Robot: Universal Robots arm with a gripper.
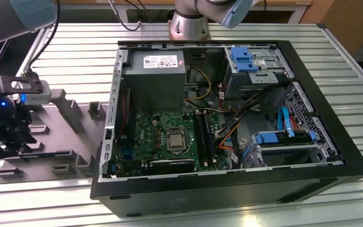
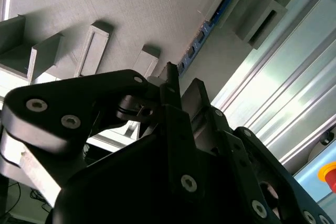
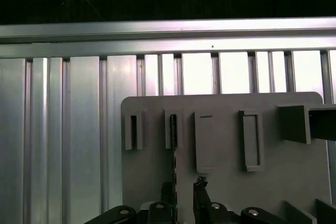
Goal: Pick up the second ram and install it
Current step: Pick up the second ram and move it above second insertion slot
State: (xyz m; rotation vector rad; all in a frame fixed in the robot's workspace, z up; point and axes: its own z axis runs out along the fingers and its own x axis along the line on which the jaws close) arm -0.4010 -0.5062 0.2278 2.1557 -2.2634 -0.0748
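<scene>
Ribbed aluminium table [image 1: 55, 42]. On it sits an open black steel computer case [image 1: 332, 156] with a green board [image 1: 150, 137] inside. A flat grey plastic tray [image 3: 220, 171] with raised slots lies beside the case, on the exterior view's left. A black gripper [image 3: 184, 195] is over the tray with its jaws parted, one finger on each side of the stick. The thin blue-black ram stick [image 2: 205, 31] stands on edge in the tray slots, its long axis parallel to the table's grooves.
</scene>
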